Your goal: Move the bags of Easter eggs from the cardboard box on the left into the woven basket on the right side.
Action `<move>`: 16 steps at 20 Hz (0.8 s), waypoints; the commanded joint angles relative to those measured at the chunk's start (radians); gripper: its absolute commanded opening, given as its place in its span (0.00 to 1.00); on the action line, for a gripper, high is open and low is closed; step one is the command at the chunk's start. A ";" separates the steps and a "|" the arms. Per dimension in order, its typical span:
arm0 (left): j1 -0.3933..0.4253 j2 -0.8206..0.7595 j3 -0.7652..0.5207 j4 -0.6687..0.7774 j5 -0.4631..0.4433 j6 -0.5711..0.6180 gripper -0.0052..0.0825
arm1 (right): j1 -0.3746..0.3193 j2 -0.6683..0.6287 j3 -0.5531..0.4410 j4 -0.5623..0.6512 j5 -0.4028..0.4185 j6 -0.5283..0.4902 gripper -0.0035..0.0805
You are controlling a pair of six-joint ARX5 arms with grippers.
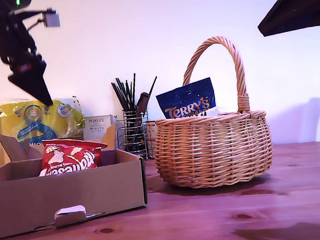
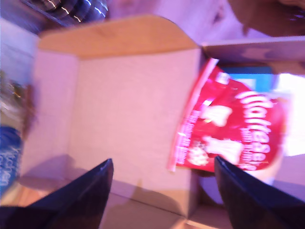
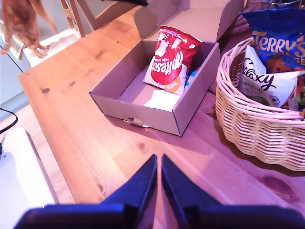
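My first gripper (image 2: pixel 159 191), dark and pointed, hangs in the air above the shallow brown corrugated cardboard box (image 1: pixel 66 195); jaws spread wide, nothing between them, touching nothing. The same gripper (image 1: pixel 32 79) shows high at the exterior view's left, well clear of the box rim. Inside the box a red crinkly sweet pouch with white lettering (image 1: pixel 69 157) leans upright against the back wall; in the first wrist view this red pouch (image 2: pixel 233 133) lies off to one side of the open jaws, not between them, with a bit of blue showing behind it, too blurred to name. The box's hinged flap stands open at the back, and its front wall sits near the wooden tabletop's (image 1: pixel 222 220) front edge. My second gripper (image 3: pixel 158 179) hovers over bare tabletop, jaws nearly shut with only a thin slit between the tips, holding nothing. The round light-tan wicker basket with tall arched handle (image 1: pixel 212 149) stands just beside the box, apart from it. In it stand a blue "Terry's" pouch (image 1: pixel 187 100) and a white pouch with script lettering (image 3: pixel 264 81).
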 commanded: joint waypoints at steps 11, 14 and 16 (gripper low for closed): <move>0.028 0.220 -0.008 0.039 0.115 -0.006 0.76 | 0.004 0.000 0.015 0.006 0.000 -0.002 0.03; 0.025 0.225 -0.008 0.008 0.150 -0.040 0.76 | 0.005 0.000 0.015 0.008 0.000 -0.002 0.03; 0.016 0.225 -0.008 -0.014 0.159 -0.045 0.76 | 0.004 0.000 0.015 0.010 0.000 -0.003 0.03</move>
